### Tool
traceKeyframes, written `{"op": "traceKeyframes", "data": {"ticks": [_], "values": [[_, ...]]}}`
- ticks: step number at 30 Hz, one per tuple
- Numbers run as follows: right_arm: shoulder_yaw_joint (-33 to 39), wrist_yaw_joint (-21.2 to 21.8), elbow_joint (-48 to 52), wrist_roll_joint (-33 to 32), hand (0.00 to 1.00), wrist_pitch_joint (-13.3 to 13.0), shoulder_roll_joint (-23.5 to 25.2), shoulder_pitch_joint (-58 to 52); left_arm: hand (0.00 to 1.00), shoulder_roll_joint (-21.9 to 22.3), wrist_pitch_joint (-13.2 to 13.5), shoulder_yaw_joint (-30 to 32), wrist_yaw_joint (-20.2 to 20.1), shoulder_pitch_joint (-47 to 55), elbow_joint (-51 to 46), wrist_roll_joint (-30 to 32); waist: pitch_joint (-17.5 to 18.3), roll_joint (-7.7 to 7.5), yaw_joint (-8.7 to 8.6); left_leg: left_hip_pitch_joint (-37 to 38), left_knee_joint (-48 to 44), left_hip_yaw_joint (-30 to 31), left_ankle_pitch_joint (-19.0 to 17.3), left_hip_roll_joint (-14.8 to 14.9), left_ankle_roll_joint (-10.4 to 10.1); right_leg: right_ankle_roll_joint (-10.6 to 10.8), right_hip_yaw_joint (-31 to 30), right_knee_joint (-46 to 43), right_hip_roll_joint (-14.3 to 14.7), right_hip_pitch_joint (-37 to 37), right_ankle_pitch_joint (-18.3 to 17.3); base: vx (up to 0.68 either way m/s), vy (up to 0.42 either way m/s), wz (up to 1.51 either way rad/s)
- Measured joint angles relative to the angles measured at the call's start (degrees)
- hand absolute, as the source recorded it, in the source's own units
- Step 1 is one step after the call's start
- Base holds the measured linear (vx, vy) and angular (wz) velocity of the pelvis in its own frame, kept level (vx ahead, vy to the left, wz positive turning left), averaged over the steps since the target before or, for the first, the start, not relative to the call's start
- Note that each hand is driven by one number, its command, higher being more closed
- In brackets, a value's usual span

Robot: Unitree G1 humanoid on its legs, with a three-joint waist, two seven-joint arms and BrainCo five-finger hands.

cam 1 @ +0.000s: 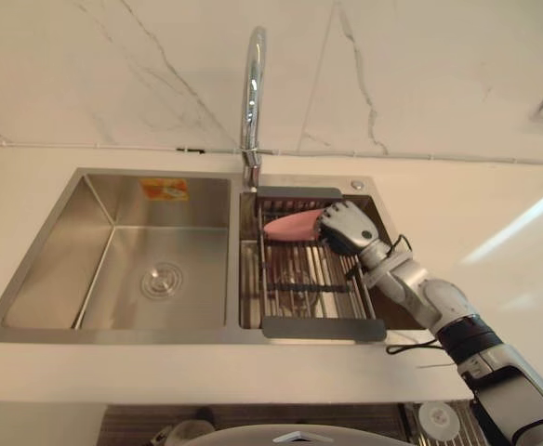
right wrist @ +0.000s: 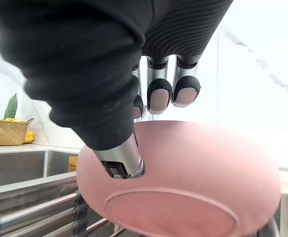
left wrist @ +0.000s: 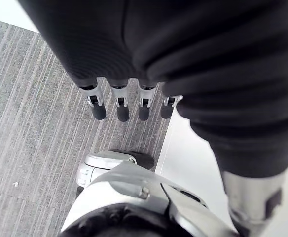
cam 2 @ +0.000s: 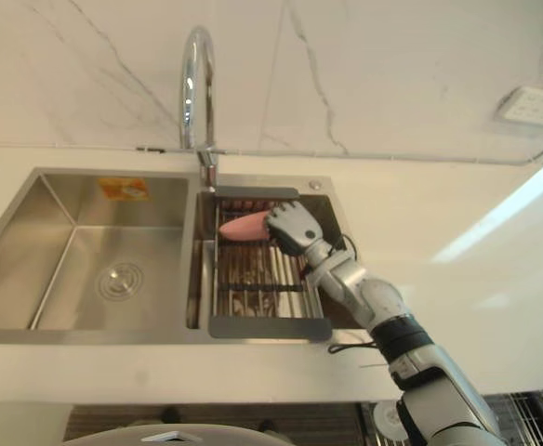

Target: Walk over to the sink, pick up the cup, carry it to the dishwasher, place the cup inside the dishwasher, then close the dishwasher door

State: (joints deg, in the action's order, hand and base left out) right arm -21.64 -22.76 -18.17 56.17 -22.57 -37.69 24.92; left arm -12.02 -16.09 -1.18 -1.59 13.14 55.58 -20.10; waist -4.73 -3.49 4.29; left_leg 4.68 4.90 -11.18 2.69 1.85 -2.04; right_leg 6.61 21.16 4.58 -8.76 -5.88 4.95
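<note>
Reaching into the sink, we curl the right hand fingers round the tipped cup to lift it off the rack; the left hand hangs slack, fingers straight.

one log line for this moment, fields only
right hand: still open around pink round cup | cup: at metal rack in steel sink | left hand: open, idle

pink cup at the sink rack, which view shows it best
The right wrist view: the pink round cup is close up, base ring toward the camera, with the right hand's fingertips above its rim, thumb on its side. The eye views show it small at the metal rack's far end, partly behind that hand.
</note>
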Motion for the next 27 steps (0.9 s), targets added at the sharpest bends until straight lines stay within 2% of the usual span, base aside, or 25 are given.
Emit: {"op": "traceKeyframes", "data": {"ticks": [11,13,16,17,19,20,21,27], "values": [[3.47,2.02,4.08,-0.12,1.0,-0.03,-1.37,0.59,0.0,0.3,0.33,0.09,0.04,0.61,0.01,-0.01,0.0,0.0,-1.04,0.27,0.01,-0.51,0.13,-0.14,0.18,0.02,-0.39,0.0,-0.04,-0.02,0.17,0.0,0.0,-0.01],[3.94,3.62,4.13,-0.82,1.0,0.28,-1.46,0.59,0.0,0.31,0.45,0.09,0.05,0.76,0.01,-0.02,0.0,0.0,-1.19,0.34,0.01,-0.84,0.13,-0.11,0.18,-0.02,-0.71,0.0,-0.04,0.09,0.19,0.0,0.0,-0.09],[3.89,7.99,4.24,-4.16,1.0,0.35,-1.51,0.56,0.0,0.31,0.45,0.08,0.05,0.79,0.01,-0.01,0.0,0.0,-1.16,0.61,0.01,-1.46,0.09,-0.01,0.14,-0.09,-1.42,0.01,-0.01,0.2,0.28,-0.01,-0.002,-0.1],[3.88,10.79,4.26,-5.53,1.0,0.43,-1.51,0.53,0.0,0.31,0.44,0.07,0.07,0.81,0.01,-0.02,0.01,0.0,-1.2,0.63,0.01,-1.58,0.08,0.02,0.14,-0.09,-1.52,0.01,-0.01,0.25,0.31,-0.02,-0.007,-0.04],[3.73,12.62,4.26,-6.96,1.0,0.53,-1.51,0.51,0.0,0.3,0.44,0.06,0.07,0.8,0.01,-0.04,0.0,0.0,-1.19,0.63,0.01,-1.59,0.08,0.04,0.14,-0.09,-1.54,0.01,-0.01,0.27,0.31,0.0,0.0,0.0],[3.67,13.61,4.26,-7.46,0.0,0.54,-1.5,0.5,0.0,0.31,0.44,0.03,0.07,0.8,0.01,-0.07,0.0,0.0,-1.16,0.64,0.01,-1.6,0.08,0.05,0.14,-0.1,-1.54,0.01,-0.01,0.27,0.32,0.0,0.0,0.0],[3.42,15.18,4.25,-8.71,0.0,0.8,-1.5,0.49,0.0,0.31,0.44,-0.02,0.1,0.78,-0.01,-0.13,0.0,0.0,-1.1,0.64,0.01,-1.6,0.08,0.08,0.13,-0.1,-1.53,0.01,-0.01,0.26,0.32,0.0,0.0,0.0],[1.55,17.54,4.22,-16.25,0.0,3.4,-0.7,-0.16,0.0,0.41,0.43,-0.14,0.42,0.78,-0.01,-1.08,0.01,0.01,-0.99,0.67,0.01,-1.52,0.07,0.11,0.11,-0.1,-1.43,0.01,-0.01,0.17,0.32,0.0,0.0,0.0]]}}
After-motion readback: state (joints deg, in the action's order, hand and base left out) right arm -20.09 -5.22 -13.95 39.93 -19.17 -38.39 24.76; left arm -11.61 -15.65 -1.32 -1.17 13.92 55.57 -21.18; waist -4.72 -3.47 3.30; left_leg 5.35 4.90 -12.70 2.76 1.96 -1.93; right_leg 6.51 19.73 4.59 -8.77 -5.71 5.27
